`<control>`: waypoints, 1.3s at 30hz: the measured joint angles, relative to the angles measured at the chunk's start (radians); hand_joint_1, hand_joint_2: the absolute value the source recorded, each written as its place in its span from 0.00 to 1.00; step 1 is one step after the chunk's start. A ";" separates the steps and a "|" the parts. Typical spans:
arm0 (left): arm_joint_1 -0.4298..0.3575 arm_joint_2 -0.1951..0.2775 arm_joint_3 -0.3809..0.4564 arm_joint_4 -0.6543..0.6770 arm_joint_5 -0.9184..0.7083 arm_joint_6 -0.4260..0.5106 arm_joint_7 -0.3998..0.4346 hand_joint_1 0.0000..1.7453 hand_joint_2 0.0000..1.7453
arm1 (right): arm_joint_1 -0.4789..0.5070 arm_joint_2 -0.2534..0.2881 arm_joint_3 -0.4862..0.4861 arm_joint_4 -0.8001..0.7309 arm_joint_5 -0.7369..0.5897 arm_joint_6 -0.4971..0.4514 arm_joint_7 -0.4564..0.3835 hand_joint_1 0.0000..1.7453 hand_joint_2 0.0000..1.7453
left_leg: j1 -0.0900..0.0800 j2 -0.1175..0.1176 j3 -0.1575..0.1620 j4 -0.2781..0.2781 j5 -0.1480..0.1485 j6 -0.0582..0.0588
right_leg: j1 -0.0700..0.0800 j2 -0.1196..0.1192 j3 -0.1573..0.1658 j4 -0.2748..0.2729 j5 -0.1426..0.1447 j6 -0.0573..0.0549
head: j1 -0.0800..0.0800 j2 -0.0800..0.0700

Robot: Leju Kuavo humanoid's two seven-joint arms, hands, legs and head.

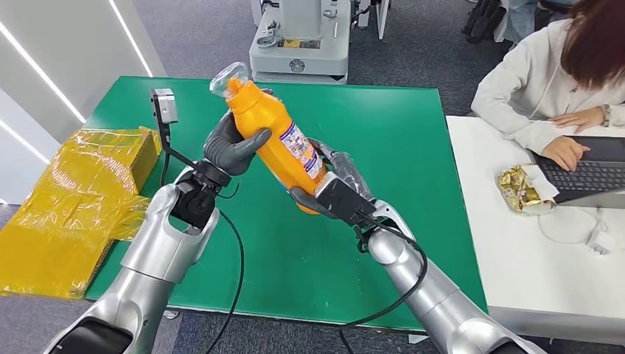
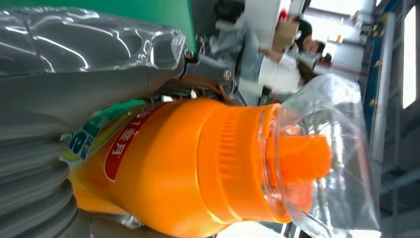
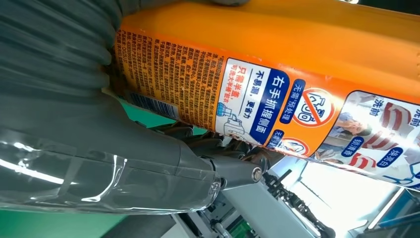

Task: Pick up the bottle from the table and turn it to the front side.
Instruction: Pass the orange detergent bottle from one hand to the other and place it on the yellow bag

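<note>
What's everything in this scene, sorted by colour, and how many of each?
Orange: 1, the bottle, held by the left hand and right hand
Green: 1, the table
Yellow: 1, the wrapped box
Gold: 1, the snack packet
White: 1, the desk
Dark grey: 1, the laptop
Total: 6

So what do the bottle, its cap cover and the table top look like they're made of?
Bottle: probably glossy orange plastic, with smooth highlights and a printed label. Cap cover: thin clear plastic, since the orange spout shows through it. Table: a matte green surface with no glare; whether that is a mat or paint is unclear.
</note>
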 joint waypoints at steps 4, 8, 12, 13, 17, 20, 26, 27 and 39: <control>0.002 -0.004 -0.001 0.007 0.003 0.005 -0.006 1.00 1.00 | 0.007 -0.007 0.003 -0.004 -0.012 -0.005 -0.009 0.00 1.00 | 0.000 0.000 0.000 0.000 0.000 0.000 | 0.000 0.000 0.000 0.000 0.000 0.000 | 0.000 0.000; -0.011 -0.005 -0.002 0.021 -0.088 0.037 -0.056 1.00 1.00 | 0.027 -0.027 0.004 -0.017 -0.036 -0.021 -0.016 0.00 1.00 | 0.000 0.000 0.000 0.000 0.000 0.000 | 0.000 0.000 0.000 0.000 0.000 0.000 | 0.000 0.000; -0.036 0.001 -0.002 0.044 -0.195 0.058 -0.112 1.00 1.00 | 0.068 -0.060 -0.010 -0.062 -0.055 -0.034 -0.017 0.00 1.00 | 0.000 0.000 0.000 0.000 0.000 0.000 | 0.000 0.000 0.000 0.000 0.000 0.000 | 0.000 0.000; -0.040 0.004 -0.002 0.049 -0.212 0.060 -0.121 1.00 1.00 | 0.081 -0.067 -0.015 -0.079 -0.057 -0.035 -0.017 0.00 1.00 | 0.000 0.000 0.000 0.000 0.000 0.000 | 0.000 0.001 0.000 0.000 0.000 0.000 | 0.000 0.000; -0.047 0.011 -0.002 0.064 -0.235 0.063 -0.133 1.00 1.00 | 0.114 -0.088 -0.028 -0.127 -0.058 -0.037 -0.020 0.00 1.00 | 0.000 0.001 0.000 0.000 0.000 0.000 | 0.000 0.001 0.000 0.000 0.000 0.000 | 0.000 0.000; -0.048 0.022 -0.002 0.075 -0.240 0.063 -0.142 1.00 1.00 | 0.147 -0.104 -0.044 -0.180 -0.054 -0.044 -0.027 0.00 1.00 | 0.000 0.000 0.000 0.000 0.000 0.000 | 0.000 0.001 0.000 0.000 0.000 0.000 | 0.000 0.000; -0.048 0.050 -0.002 0.101 -0.284 0.063 -0.179 1.00 1.00 | 0.230 -0.152 -0.093 -0.320 -0.052 -0.056 -0.046 0.00 1.00 | 0.000 0.001 0.000 0.000 0.000 0.000 | 0.000 0.001 -0.001 0.000 0.000 0.000 | 0.000 0.000; -0.049 0.053 -0.002 0.104 -0.311 0.072 -0.190 1.00 1.00 | 0.244 -0.160 -0.102 -0.344 -0.052 -0.058 -0.049 0.00 1.00 | 0.000 0.001 0.000 0.000 0.000 0.000 | 0.000 0.001 -0.001 0.000 0.000 0.000 | 0.000 0.000; -0.078 0.085 -0.002 0.111 -0.674 0.144 -0.290 1.00 1.00 | 0.452 -0.199 -0.236 -0.639 0.013 -0.080 -0.064 0.00 1.00 | 0.000 0.000 0.000 0.000 0.000 0.000 | 0.000 0.000 -0.001 0.000 0.000 0.000 | 0.000 0.000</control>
